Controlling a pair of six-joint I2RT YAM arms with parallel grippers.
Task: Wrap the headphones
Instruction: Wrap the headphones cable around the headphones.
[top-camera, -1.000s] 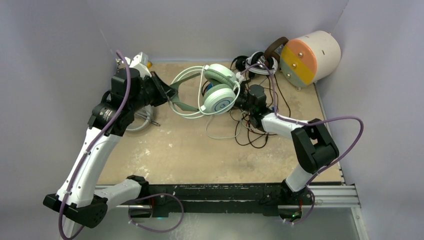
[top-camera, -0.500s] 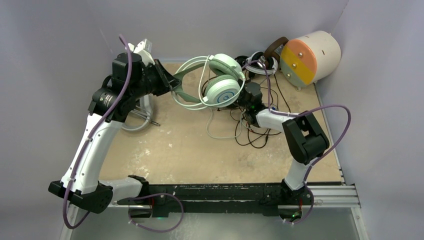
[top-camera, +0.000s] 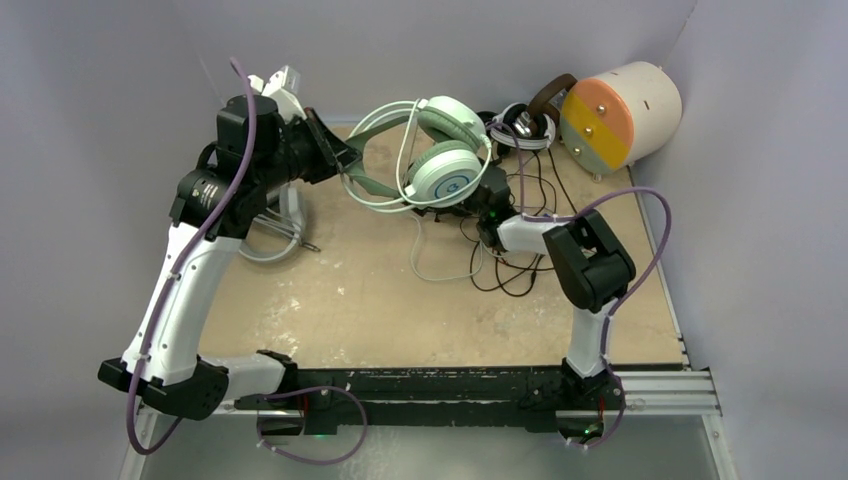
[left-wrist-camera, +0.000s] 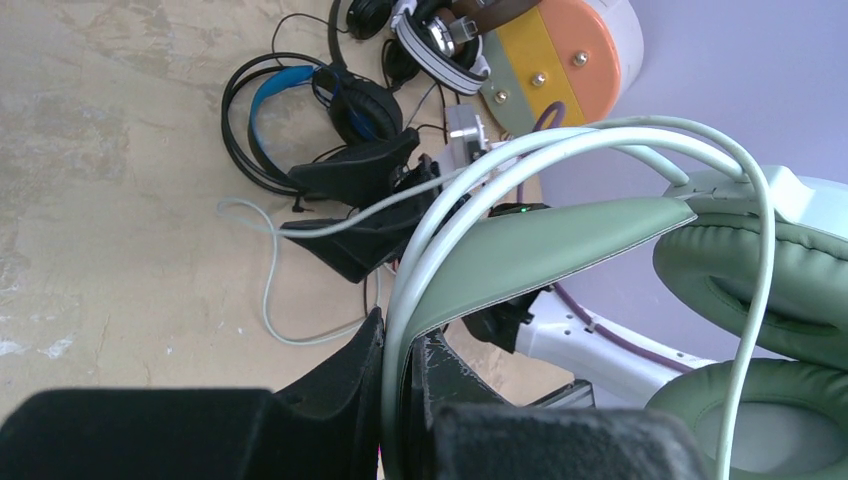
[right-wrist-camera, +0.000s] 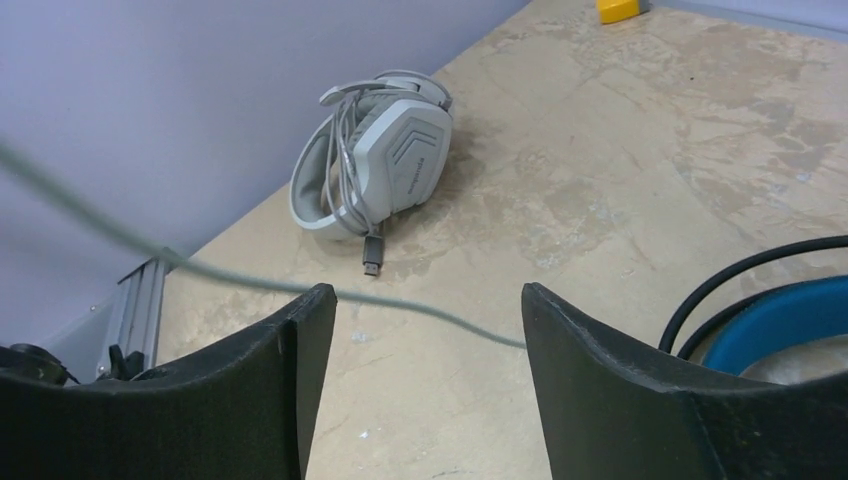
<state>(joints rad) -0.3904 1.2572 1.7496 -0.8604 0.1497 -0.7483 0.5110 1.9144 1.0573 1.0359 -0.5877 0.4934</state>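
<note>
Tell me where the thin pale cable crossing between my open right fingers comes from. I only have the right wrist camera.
Observer: In the top view it appears to run up to the mint-green padded over-ear headset.
Operator: Is that headset lying on the table?
Observer: No. The left gripper is shut on its headband and holds it up above the tan table.
Operator: Anything at the far right corner?
Observer: Yes. A headset with a brown band sits right by the big cream cylinder with the orange-and-green face.
</note>
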